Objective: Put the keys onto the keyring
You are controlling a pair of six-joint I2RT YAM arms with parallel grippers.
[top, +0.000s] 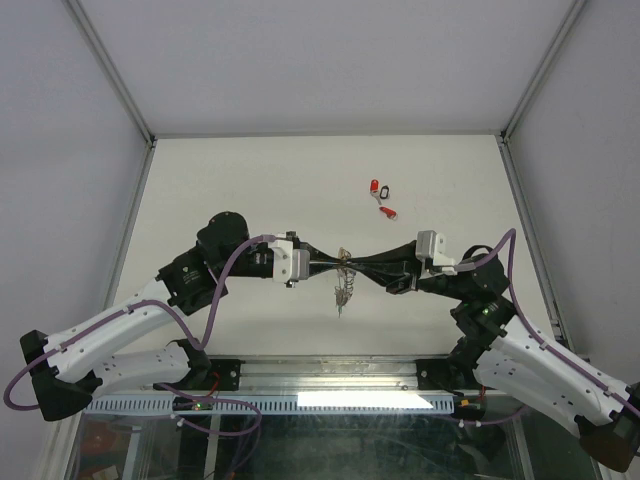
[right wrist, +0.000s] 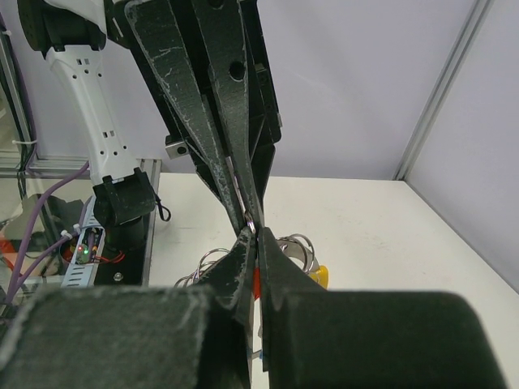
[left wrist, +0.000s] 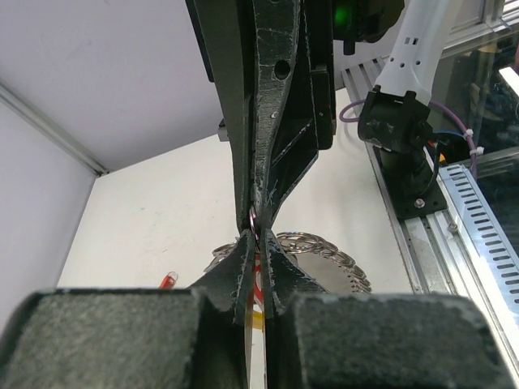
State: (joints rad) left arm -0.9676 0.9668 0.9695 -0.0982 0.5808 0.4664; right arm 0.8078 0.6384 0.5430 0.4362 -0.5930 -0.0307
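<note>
My left fingers (top: 325, 263) and right fingers (top: 375, 266) both pinched shut, tip to tip, on top of keyring (top: 343, 285), dangling toward 6 o'clock above bench (top: 250, 190). Loose red-tagged keys (top: 382, 197) lie at 1 o'clock, nearer right fingers.

White table (top: 250, 180) enclosed by pale grey walls (top: 330, 60) and metal corner rails (top: 110, 70)

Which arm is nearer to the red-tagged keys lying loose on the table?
Right. In the top view, the right gripper lies just below the red-tagged keys; the left gripper lies farther left, both tips meeting at the keyring.
</note>
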